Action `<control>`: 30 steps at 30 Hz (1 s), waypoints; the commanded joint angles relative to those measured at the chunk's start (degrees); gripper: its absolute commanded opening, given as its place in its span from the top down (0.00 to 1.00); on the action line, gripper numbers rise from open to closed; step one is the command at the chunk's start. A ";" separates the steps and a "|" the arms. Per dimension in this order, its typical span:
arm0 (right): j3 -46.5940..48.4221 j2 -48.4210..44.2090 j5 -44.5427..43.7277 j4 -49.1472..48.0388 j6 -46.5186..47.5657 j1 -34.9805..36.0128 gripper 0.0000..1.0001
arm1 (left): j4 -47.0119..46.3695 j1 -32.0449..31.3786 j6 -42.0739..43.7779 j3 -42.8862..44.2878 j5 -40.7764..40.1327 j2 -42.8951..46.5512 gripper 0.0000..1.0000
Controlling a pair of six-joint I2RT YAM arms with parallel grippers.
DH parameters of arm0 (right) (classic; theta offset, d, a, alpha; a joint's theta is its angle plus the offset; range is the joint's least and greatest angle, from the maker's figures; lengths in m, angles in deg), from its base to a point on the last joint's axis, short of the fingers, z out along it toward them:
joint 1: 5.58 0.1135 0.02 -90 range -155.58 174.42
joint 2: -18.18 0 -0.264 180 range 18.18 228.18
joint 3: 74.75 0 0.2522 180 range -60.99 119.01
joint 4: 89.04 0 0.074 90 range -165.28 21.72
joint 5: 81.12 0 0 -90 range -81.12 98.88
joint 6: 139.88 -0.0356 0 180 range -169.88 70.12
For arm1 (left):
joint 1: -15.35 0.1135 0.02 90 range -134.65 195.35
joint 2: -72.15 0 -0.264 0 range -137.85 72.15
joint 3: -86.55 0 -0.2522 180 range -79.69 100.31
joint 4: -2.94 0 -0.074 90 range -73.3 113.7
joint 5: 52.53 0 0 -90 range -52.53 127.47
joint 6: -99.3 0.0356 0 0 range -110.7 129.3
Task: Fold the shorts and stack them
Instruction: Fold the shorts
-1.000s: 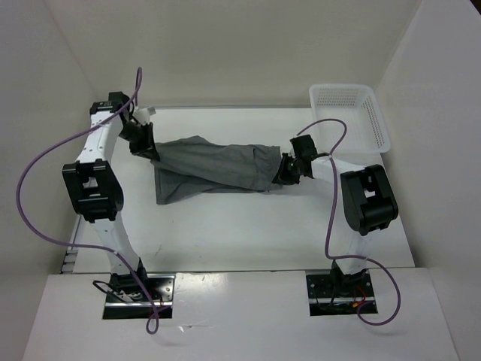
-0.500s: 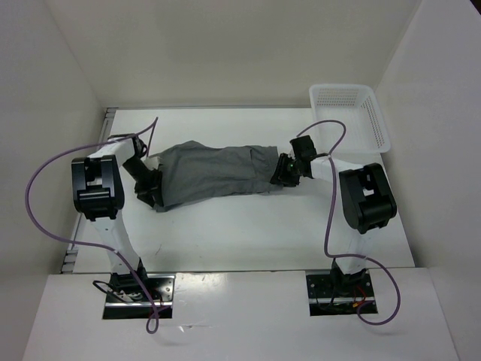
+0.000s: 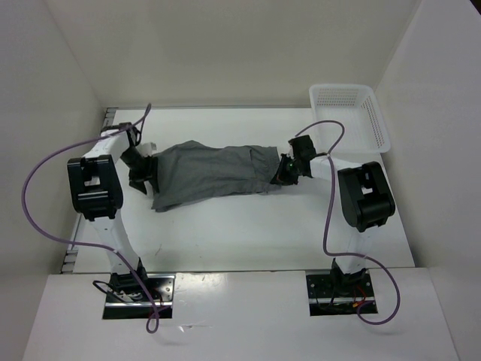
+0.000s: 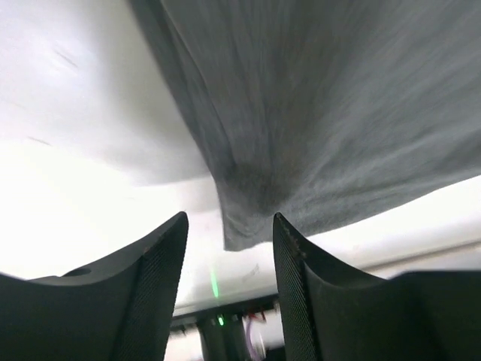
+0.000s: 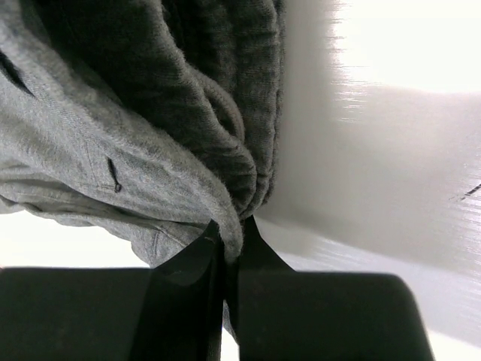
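shorts point(image 3: 214, 171) across table point(image 3: 225, 233), right gripper point(image 5: 231, 229) pinching edge, left gripper point(image 4: 229, 226) spread, seemingly empty

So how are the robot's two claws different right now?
The left gripper is open, its fingers apart and squeezing nothing; the right gripper is shut, pinching a fold of the grey shorts. The left one sits at the left end of the shorts, the right one at the right end. Both are black with two fingers, close to the cloth.
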State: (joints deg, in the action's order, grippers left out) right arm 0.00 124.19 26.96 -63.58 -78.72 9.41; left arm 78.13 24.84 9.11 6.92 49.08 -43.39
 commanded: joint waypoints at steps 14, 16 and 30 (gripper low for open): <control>11.42 -12.05 -18.00 18.87 9.59 -0.39 1.00 | -15.02 -5.36 0.19 11.64 -0.45 -12.86 0.39; 14.14 -12.06 -19.57 20.46 11.34 -0.39 1.00 | -15.02 -6.68 0.19 13.76 0.07 -13.91 0.39; 59.14 13.13 -26.36 35.84 26.91 19.99 1.00 | -16.78 -14.77 0.19 25.53 2.97 -21.47 0.75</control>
State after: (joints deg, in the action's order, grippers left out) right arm 52.74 131.03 -0.01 -31.34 -55.73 22.35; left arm 63.31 9.61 9.05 30.35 50.64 -60.79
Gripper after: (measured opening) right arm 0.046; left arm 0.272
